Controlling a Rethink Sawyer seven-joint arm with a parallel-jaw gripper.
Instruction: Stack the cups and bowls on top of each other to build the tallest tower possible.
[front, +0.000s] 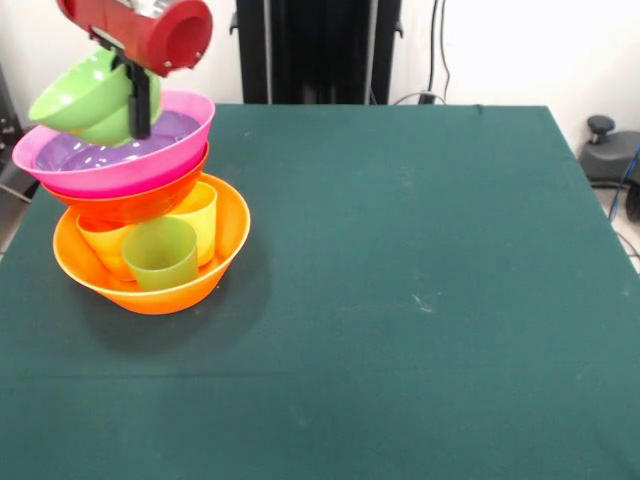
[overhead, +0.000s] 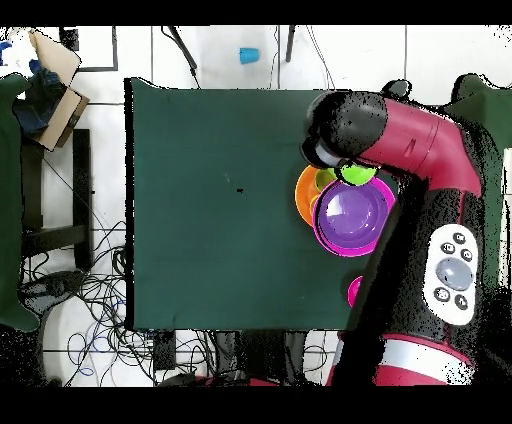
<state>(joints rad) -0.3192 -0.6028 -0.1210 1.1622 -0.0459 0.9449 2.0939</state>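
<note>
Holding the light green bowl (front: 78, 100) by its rim, the jaws are clamped shut on it at the far left of the front view, above the tower (front: 140, 215). It hangs tilted, its mouth turned up and to the left, its base down to the right. Level it first, I'd say, then centre it over the purple bowl (front: 125, 150) inside the pink bowl (front: 120, 170). The orange base bowl (front: 160, 290) below carries the cups (front: 160, 250) on the green surface (front: 420, 300).

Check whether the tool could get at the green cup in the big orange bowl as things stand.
Probably not: the green cup sits beside the stacked pink bowl, but the tool already holds the light green bowl.
</note>
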